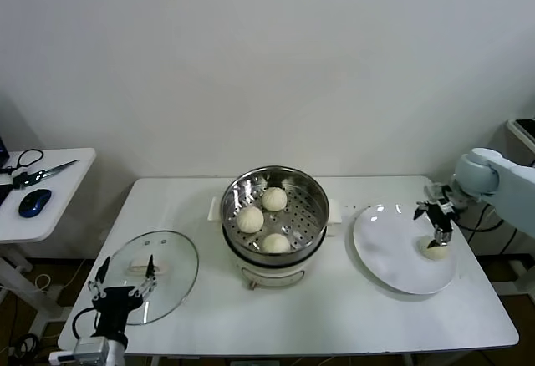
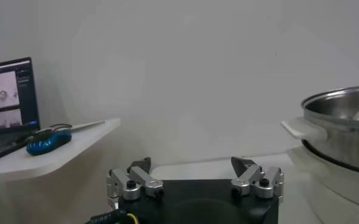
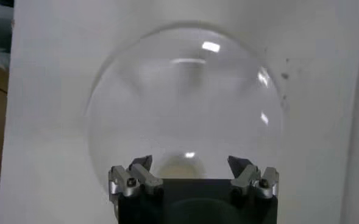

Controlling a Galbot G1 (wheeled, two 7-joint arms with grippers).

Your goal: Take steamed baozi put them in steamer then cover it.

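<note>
The right claw (image 1: 439, 234) hangs over the white plate (image 1: 389, 257) to the right of the steamer (image 1: 274, 216), its tips just above the one baozi (image 1: 435, 251) left on the plate. In the right wrist view this claw (image 3: 190, 165) stands wide, its two fingers (image 3: 140, 165) spread to either side of the pale bun (image 3: 180, 167) below; it is not closed on it.

Inside the steamer's steel basket lie three baozi: one toward the back (image 1: 274, 198), one on the left (image 1: 250, 219) and one at the front (image 1: 276, 242). The basket sits uncovered on its white pot base, in the middle of the white surface (image 1: 334, 316).

The left claw (image 1: 124, 287) waits over the glass lid (image 1: 167, 270), which lies flat on the surface to the left of the steamer. Its fingers (image 2: 144, 166) are spread wide with nothing between them.

Farther left of the lid, a side table (image 1: 58, 190) carries a blue mouse (image 1: 33, 202).
</note>
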